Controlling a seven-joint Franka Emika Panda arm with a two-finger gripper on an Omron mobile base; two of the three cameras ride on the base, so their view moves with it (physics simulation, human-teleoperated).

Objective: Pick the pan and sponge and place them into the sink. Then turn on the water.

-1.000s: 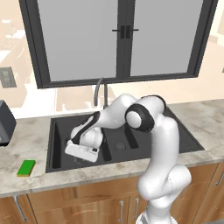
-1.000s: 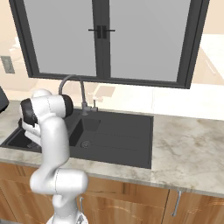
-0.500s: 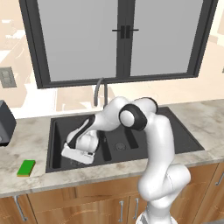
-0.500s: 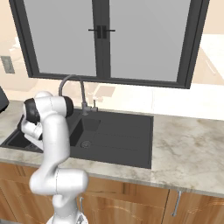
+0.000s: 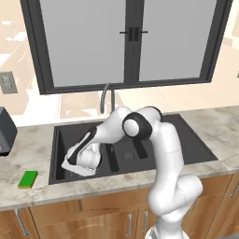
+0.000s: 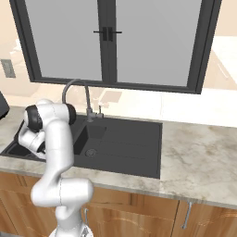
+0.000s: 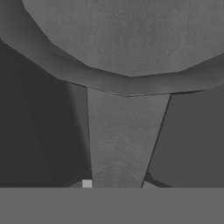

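**Pan going into the sink, sponge and water to come**

The round, shallow, dark grey pan hangs by its flat handle from the end effector, whose jaws are closed on that handle, low inside the left end of the matte black double-basin sink. By my judgement it is not yet released. The small green rectangular sponge lies near the tabletop's front left edge. No stream runs from the grey gooseneck faucet.

The sink is set into the worktop below the window, faucet behind its basins. The sponge lies on the worktop left of the sink, near the front edge. The claw reaches down into the left basin, where the pan hangs by its handle from the closed jaws.
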